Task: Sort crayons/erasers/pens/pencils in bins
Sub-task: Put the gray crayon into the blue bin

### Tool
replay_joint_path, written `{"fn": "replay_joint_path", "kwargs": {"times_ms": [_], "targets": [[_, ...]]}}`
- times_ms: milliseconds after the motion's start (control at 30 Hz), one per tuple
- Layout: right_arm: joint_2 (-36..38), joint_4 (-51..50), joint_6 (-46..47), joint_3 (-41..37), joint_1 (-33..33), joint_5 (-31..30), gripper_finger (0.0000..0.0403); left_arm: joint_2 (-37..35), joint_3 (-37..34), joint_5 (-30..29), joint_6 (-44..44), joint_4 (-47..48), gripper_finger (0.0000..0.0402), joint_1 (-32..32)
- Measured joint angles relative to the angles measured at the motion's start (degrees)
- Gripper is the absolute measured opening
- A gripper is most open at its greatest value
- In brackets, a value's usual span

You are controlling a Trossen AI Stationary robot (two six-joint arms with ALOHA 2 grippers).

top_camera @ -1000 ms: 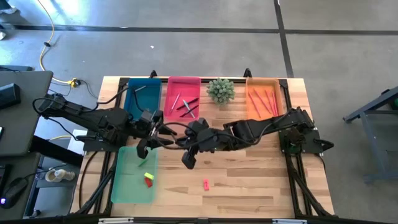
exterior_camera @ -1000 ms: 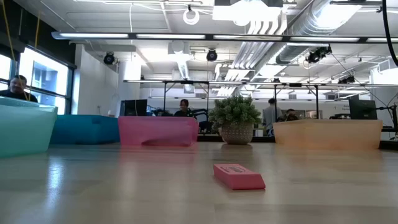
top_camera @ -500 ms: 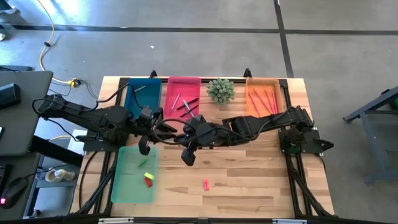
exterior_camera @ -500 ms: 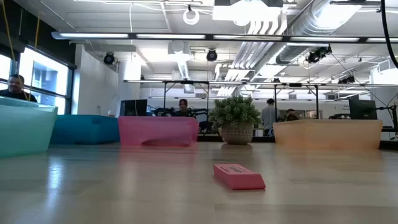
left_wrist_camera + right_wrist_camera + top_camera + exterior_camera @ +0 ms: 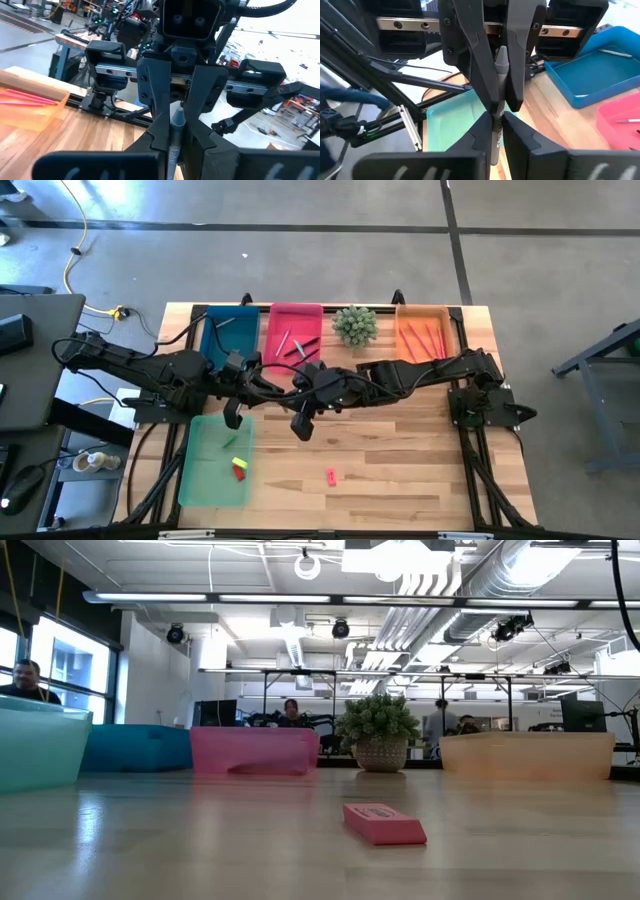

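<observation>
both grippers, left gripper (image 5: 495,75) and right gripper (image 5: 177,107), clamp one slim grey pen (image 5: 176,125) between them.

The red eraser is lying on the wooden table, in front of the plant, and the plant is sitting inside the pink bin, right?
Not quite. The red eraser does lie on the table, but the plant stands on the table between the pink bin and the orange bin. The high view shows it.

Four bins sit on the worktop (image 5: 400,450): teal-blue bin (image 5: 229,332), pink bin (image 5: 294,331), orange bin (image 5: 422,336) along the far edge; pale-green bin (image 5: 215,460) holds erasers (image 5: 238,468); a red eraser (image 5: 331,476) lies flat on bare wood.
</observation>
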State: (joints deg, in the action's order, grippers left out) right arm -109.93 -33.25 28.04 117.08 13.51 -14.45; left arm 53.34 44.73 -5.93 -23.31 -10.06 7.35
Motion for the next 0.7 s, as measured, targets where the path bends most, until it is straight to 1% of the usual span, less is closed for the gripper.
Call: {"fn": "replay_joint_path", "kwargs": {"times_ms": [100,200,300,400,567,700], "targets": [[0.0,0.0,-1.3,0.0,-0.5,0.6,0.0044,0.0,0.0,-1.0,0.0,-0.1,0.0017,0.0],[0.0,-0.6,-2.6,0.0,-0.9,1.0,0.0076,0.0,0.1,-2.4,0.0,0.3,0.0017,0.0],[0.1,-3.1,-3.1,0.0,-1.7,1.0,0.0108,0.0,0.1,-5.1,0.4,3.6,0.0016,-0.5],[0.8,-8.1,-4.5,0.0,-3.0,1.3,0.0135,0.0,0.1,-8.8,0.4,7.9,0.0015,-1.7],[2.6,-15.0,-7.4,0.0,-5.2,1.3,0.0161,-0.2,0.1,-14.8,0.3,17.6,0.0015,-6.3],[3.1,-18.8,-11.5,0.0,-6.8,1.3,0.0165,-0.2,0.1,-17.5,-0.6,23.8,0.0015,-11.8]]}}
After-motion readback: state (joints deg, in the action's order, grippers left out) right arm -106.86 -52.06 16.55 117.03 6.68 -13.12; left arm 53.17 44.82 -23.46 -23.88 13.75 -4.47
